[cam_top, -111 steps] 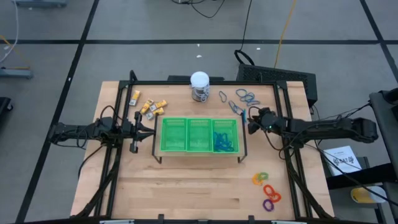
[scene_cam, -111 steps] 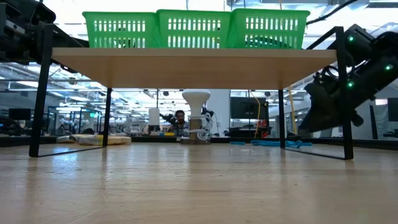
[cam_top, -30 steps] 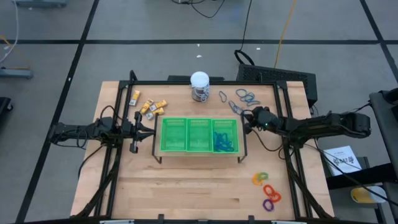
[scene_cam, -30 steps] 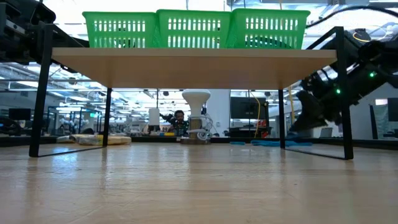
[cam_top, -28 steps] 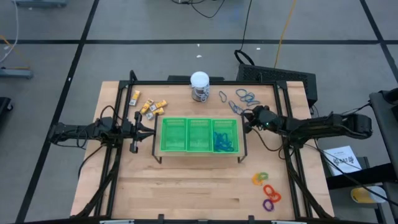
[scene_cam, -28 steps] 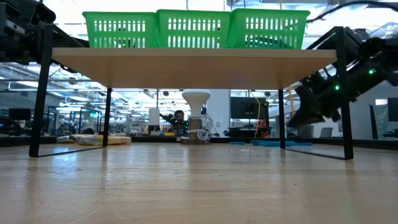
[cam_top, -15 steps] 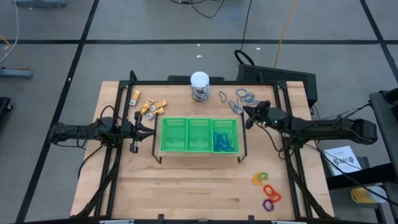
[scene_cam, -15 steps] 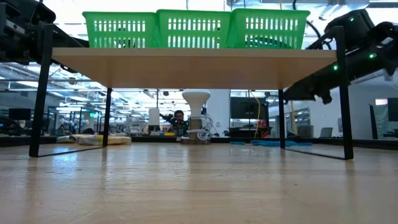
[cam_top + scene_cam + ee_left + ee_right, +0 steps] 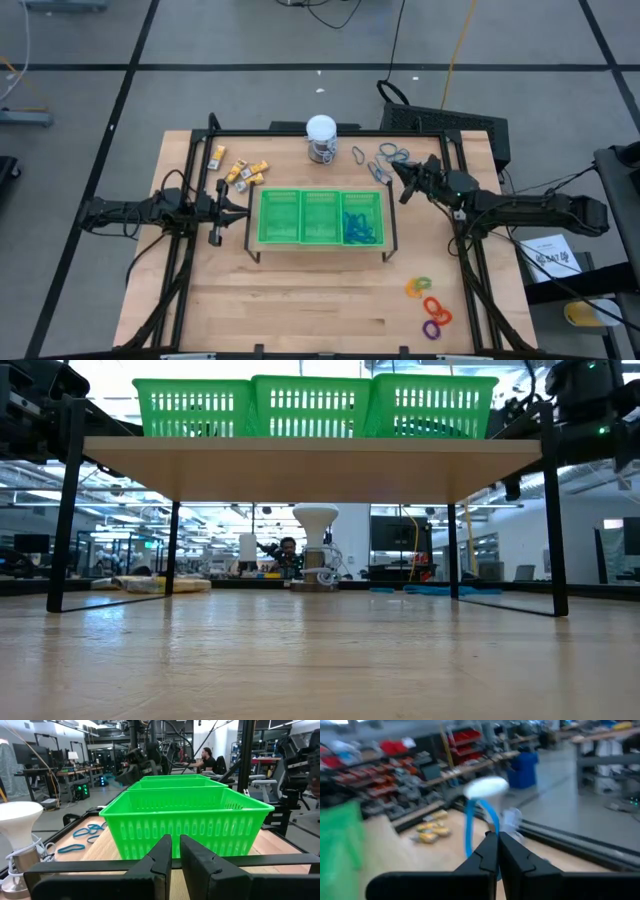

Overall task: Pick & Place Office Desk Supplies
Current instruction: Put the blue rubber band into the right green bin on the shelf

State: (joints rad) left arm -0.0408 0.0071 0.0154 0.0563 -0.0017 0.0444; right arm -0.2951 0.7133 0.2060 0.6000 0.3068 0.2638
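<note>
Two arms reach in from either side of the wooden counter (image 9: 300, 300). The right gripper (image 9: 398, 172) is lifted just beyond the right end of the green three-compartment tray (image 9: 321, 216), its fingers (image 9: 487, 851) pressed together on a thin blue loop (image 9: 479, 822) that stands up between them in the right wrist view. The left gripper (image 9: 244, 204) waits at the tray's left end, fingers (image 9: 161, 857) closed on nothing.

More blue and grey loops (image 9: 395, 154) lie on the counter at the far right, and a heap of blue ones (image 9: 360, 228) fills the tray's right compartment. Small yellow-and-white blocky pieces (image 9: 240, 170) sit at the far left; orange, purple and green rings (image 9: 430, 305) lie near the front right corner. A white-topped round jar (image 9: 320, 137) stands at the far edge.

No writing can be read on any item. The right wrist view is smeared, so the jar and blocks show only as vague shapes. In the low view the right arm (image 9: 585, 400) is cut off at the corner, and the tray stands on a raised shelf (image 9: 310, 468) that hides its contents. A person (image 9: 288, 552) shows far behind.
</note>
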